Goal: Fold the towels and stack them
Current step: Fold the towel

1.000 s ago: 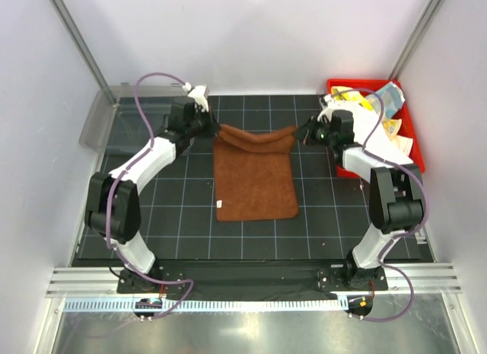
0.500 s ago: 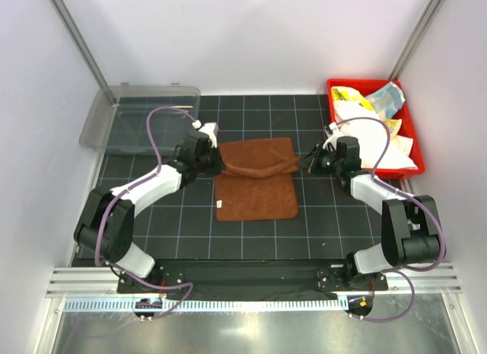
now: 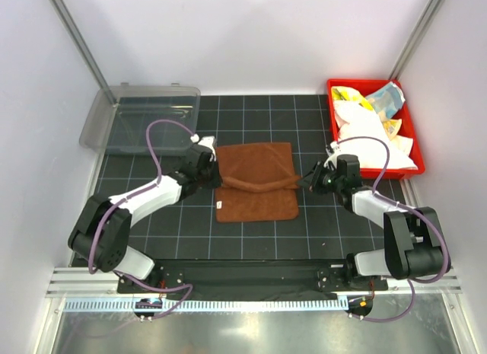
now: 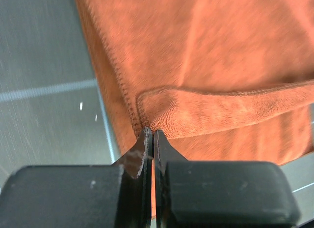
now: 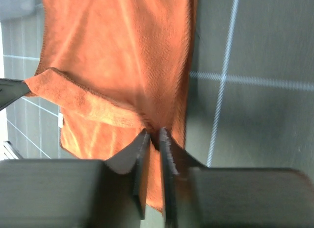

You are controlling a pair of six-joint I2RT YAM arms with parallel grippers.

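Left gripper (image 4: 151, 134) is clamped tight on one end of the fold in the rust-brown towel (image 3: 257, 198). Right gripper (image 5: 154, 135) is pinched on the other end, fingers barely parted. It's laid flat at the middle of the mat (image 3: 183, 232).

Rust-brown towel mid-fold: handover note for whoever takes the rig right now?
Left claw: shut on one corner of the rust-brown terry towel.
Right claw: pinching the opposite corner, jaws nearly together.
Towel lies on the black gridded mat, far edge folded over toward the near edge, stopping short of it.
White, yellow and light-blue towels heaped in the red plastic bin, far right.
Done: first fold almost laid. Left: release, finish folding, fold the rest, stack.
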